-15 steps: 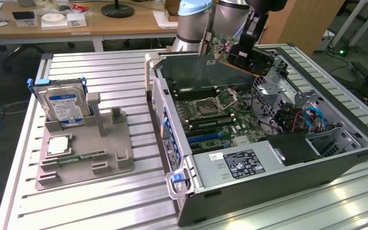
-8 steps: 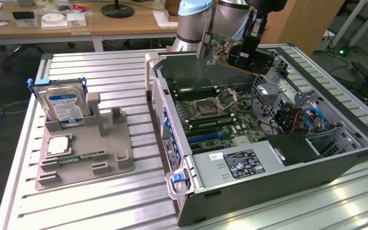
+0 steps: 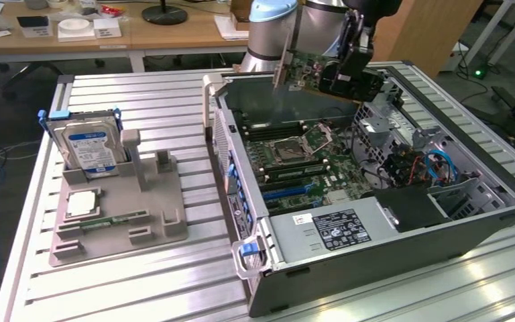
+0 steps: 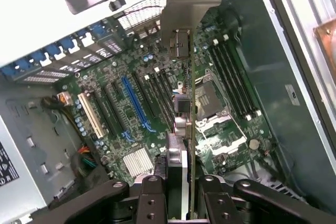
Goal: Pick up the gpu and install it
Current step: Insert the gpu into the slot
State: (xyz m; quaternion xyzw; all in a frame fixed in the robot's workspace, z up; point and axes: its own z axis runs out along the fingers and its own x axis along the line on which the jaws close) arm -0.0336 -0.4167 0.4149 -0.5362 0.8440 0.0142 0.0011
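Observation:
The gpu (image 3: 310, 69), a thin card with a green board and a pale metal end bracket, hangs in the air over the far end of the open computer case (image 3: 472, 228). My gripper (image 3: 349, 72) is shut on it from above. In the wrist view the gpu (image 4: 191, 114) appears edge-on between my fingers (image 4: 153, 199), bracket end pointing away, above the motherboard (image 4: 126, 129). A long blue slot (image 4: 135, 103) and several black slots lie below, beside the card's edge. The card touches nothing in the case.
A grey parts holder (image 3: 119, 201) on the exterior view's left carries a silver hard drive with a blue label (image 3: 88, 144), a processor (image 3: 80, 201) and a green memory stick (image 3: 115, 218). Inside the case sit a power supply (image 3: 329, 231), cables (image 3: 436, 164) and the empty processor socket (image 3: 294, 147).

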